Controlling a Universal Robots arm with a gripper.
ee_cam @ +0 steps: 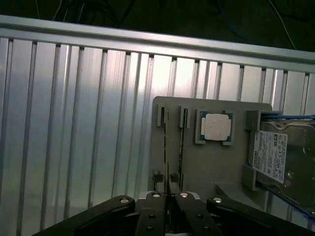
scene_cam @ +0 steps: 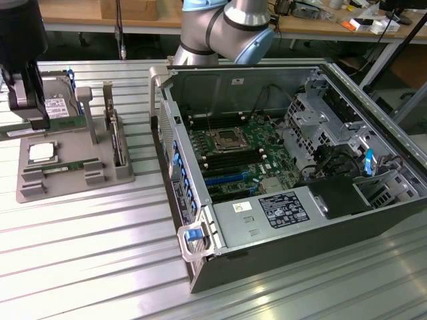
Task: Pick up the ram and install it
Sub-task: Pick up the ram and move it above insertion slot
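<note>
- One gripper (scene_cam: 38,124) hung over the grey tray (scene_cam: 67,185) at the exterior view's left, well apart from the open computer case (scene_cam: 267,260). A pale green strip, apparently the ram (scene_cam: 17,131), sat level at its fingertips, clear of the tray.
- On the wrist view, the gripper (ee_cam: 170,199) stood nearly closed, pinching the ram (ee_cam: 167,147), which was seen edge-on as a thin line. Below it lay the tray (ee_cam: 216,167), with the processor chip (ee_cam: 217,127) and the hard drive (ee_cam: 275,157).

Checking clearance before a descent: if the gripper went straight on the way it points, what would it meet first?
Probably the grey holder tray, around the slot holding another ram on edge; how high the gripper hangs above it is unclear.
</note>
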